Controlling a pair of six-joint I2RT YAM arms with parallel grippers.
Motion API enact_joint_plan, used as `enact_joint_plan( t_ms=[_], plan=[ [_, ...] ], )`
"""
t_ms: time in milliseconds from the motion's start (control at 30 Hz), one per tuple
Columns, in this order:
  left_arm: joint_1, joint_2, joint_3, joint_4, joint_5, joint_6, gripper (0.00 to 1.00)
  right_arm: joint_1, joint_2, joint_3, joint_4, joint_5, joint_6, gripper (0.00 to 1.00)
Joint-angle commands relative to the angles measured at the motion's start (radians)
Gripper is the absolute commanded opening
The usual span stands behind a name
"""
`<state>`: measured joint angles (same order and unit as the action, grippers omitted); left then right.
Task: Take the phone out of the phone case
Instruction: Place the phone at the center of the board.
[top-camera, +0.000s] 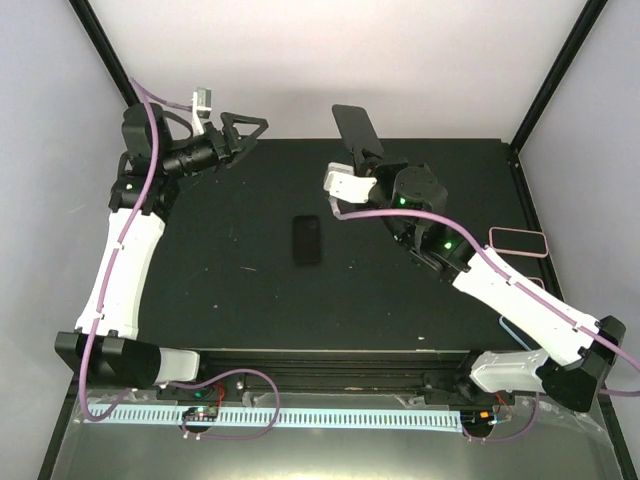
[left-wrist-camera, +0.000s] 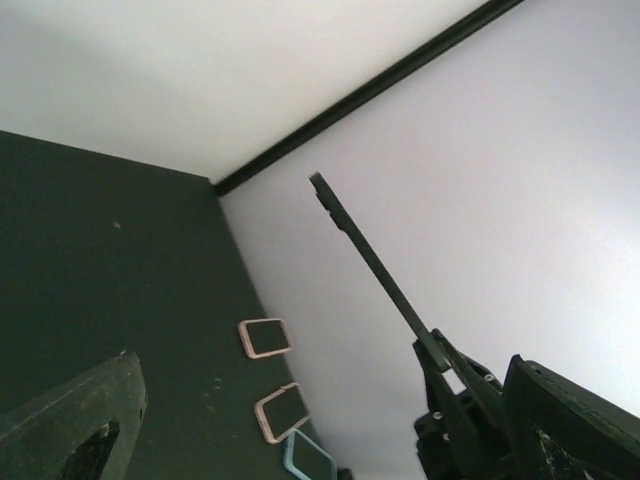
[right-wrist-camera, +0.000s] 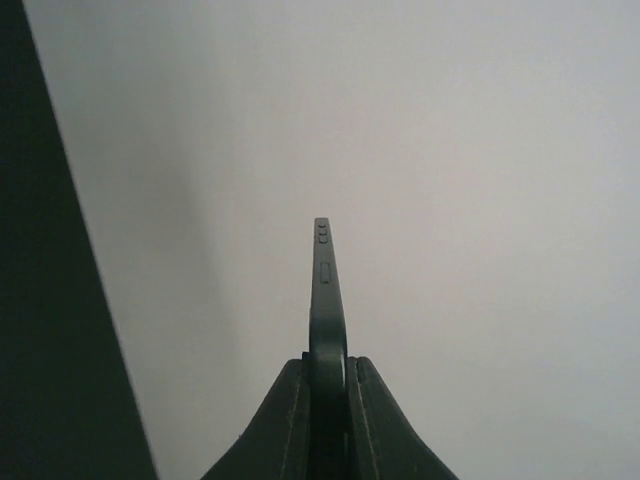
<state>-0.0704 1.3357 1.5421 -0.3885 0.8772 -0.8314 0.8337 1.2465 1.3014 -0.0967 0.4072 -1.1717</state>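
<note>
Toward the middle of the tabletop (top-camera: 220, 300) lies what we take for the phone (top-camera: 307, 240), a dark slab lying flat by itself with neither arm touching it. Farther back, the right hand (top-camera: 366, 158) is clenched on the lower end of a thin dark shell, which we judge to be the phone case (top-camera: 357, 128). The case is lifted off the tabletop and tilted toward the back wall. Farthest, at the left, the left hand (top-camera: 248, 140) hangs released, its fingers wide and grasping nothing, well apart from both things.

The separation looks done to us. The next move calls for lowering the phone case gently onto the tabletop, apart from the phone.

Only the top view shows the phone. The right wrist view shows the phone case (right-wrist-camera: 323, 290) edge-on with its side buttons, pinched in the right hand (right-wrist-camera: 328, 368). The left wrist view shows it as a thin line (left-wrist-camera: 375, 262), and also three spare cases (left-wrist-camera: 282, 410) along the tabletop's right edge, of which the top view shows only one (top-camera: 518, 241) plainly.
</note>
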Motion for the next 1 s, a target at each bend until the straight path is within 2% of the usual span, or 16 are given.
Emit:
enact_joint_plan(
  t_ms=[0,200,633,800,967],
  plan=[
    [0.004,-0.038,-0.063,0.164,0.132,-0.157,0.99,0.066,0.004,-0.027,0.290,0.095,-0.237,0.01],
    [-0.042,-0.113,-0.225,0.389,0.126,-0.367,0.99,0.136,0.016,-0.106,0.489,0.111,-0.439,0.01],
    [-0.169,-0.134,-0.240,0.366,0.043,-0.323,0.99,0.243,0.061,-0.096,0.524,0.143,-0.530,0.01],
    [-0.197,-0.131,-0.242,0.368,0.039,-0.331,0.92,0.273,0.069,-0.108,0.535,0.149,-0.562,0.01],
    [-0.200,-0.127,-0.250,0.375,0.030,-0.354,0.74,0.294,0.070,-0.131,0.567,0.153,-0.590,0.01]
  ],
)
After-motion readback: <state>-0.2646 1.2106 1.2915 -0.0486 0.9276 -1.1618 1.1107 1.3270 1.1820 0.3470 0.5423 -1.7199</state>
